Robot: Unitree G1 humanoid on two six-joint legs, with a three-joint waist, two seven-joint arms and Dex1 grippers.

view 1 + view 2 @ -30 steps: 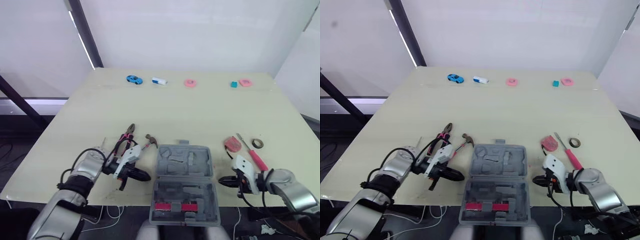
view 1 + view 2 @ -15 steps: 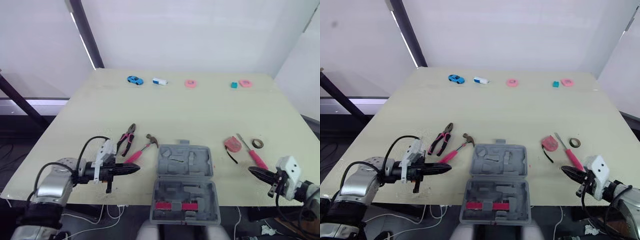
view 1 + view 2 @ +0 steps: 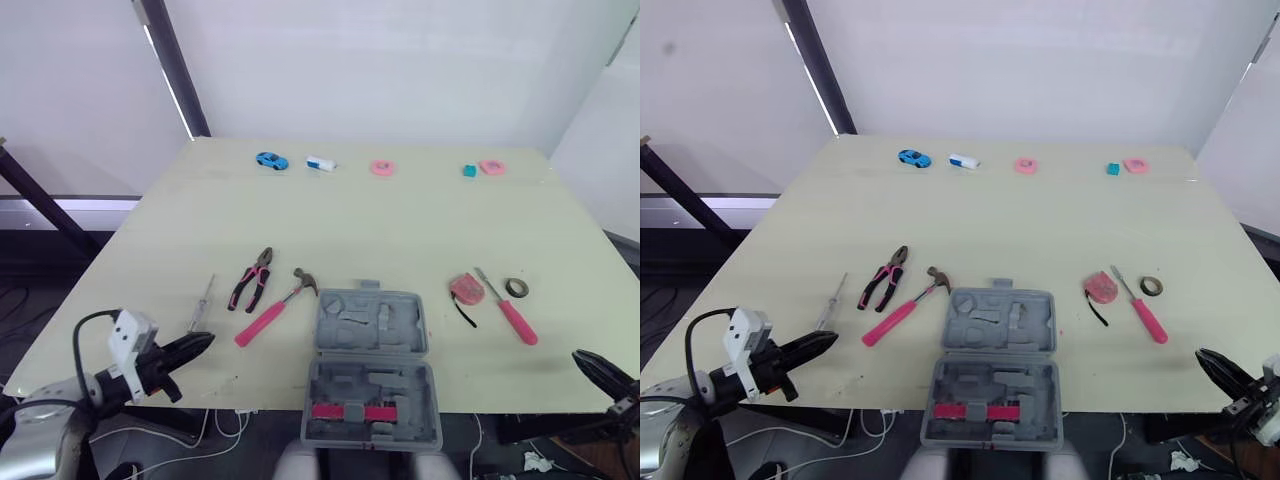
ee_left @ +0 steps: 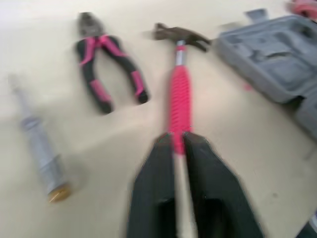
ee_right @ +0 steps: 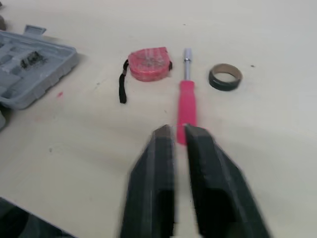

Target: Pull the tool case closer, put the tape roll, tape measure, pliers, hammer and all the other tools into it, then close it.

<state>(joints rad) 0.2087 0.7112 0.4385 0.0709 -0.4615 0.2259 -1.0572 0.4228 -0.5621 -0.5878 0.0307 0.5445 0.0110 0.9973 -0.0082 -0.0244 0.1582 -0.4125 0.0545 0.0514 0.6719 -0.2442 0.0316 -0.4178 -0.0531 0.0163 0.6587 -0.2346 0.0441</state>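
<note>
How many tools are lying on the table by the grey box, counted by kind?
Screwdrivers: 2, the grey screwdriver and the pink screwdriver
Pliers: 1
Hammer: 1
Tape measure: 1
Tape roll: 1
Total: 6

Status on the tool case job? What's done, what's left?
Done: the case sits open at the table's near edge. In hand: nothing; the left gripper and right gripper are empty at that edge. Left: pliers, hammer, grey screwdriver, tape measure, pink screwdriver and tape roll all lie on the table; then close the case.
</note>
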